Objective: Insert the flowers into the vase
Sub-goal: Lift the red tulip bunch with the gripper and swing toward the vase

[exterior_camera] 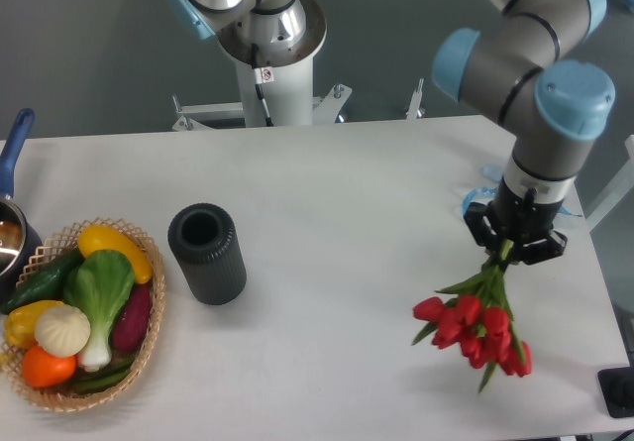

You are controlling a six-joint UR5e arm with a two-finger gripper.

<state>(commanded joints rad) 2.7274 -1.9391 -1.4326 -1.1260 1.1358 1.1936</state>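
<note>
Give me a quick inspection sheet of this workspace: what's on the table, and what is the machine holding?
Surface: white table, matte.
Job's things: bunch of red tulips with green stems, hanging blooms-down at the right; dark ribbed cylindrical vase, upright at the left, mouth open.
Clutter: wicker basket of toy vegetables; blue-handled metal pot at the left edge; pale blue plastic piece near the arm.
Grippers: black two-finger gripper, shut on the stems.
Cables: one at the second robot base.
Surroundings: grey wall behind.
</note>
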